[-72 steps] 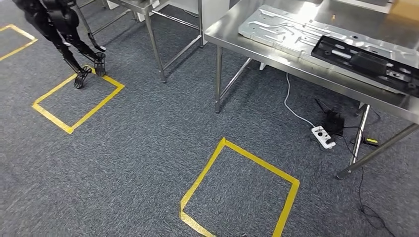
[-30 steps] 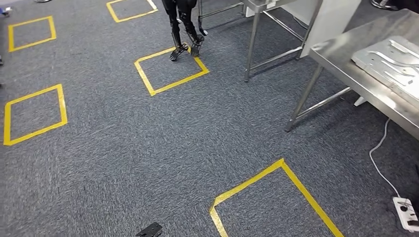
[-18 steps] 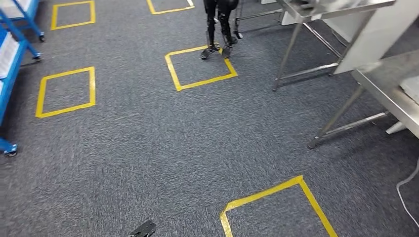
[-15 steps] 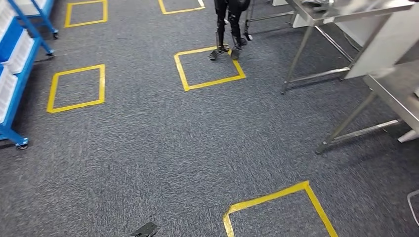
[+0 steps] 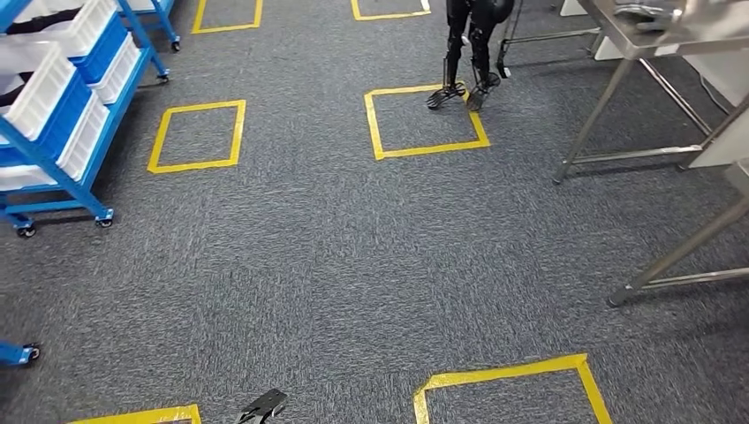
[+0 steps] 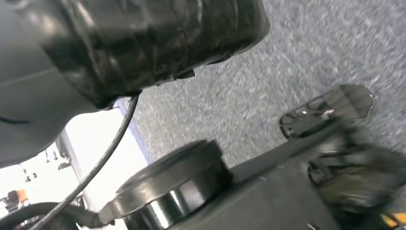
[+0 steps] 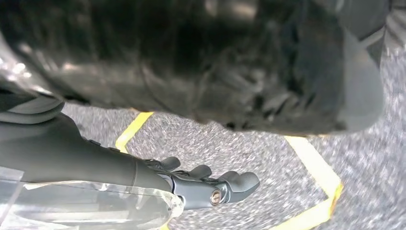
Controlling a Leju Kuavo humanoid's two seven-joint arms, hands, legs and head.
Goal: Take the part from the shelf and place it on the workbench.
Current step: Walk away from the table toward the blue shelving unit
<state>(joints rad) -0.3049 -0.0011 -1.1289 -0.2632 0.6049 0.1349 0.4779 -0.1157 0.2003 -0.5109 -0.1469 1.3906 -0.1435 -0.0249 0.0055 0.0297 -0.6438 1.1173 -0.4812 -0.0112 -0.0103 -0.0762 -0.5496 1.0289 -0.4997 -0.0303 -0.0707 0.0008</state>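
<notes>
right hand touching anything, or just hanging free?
Apart. The right wrist view shows the right hand hanging above the carpet with its fingers loosely extended, nothing between them, and floor visible all round the fingertips.

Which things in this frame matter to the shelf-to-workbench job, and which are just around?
Job:
blue shelf with white bins
steel workbench
right hand, hanging

Around:
yellow floor squares
another robot's legs

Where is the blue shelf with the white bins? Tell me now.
In the head view the blue shelf stands on castors at the far left, holding white bins, beside a yellow floor square.
</notes>
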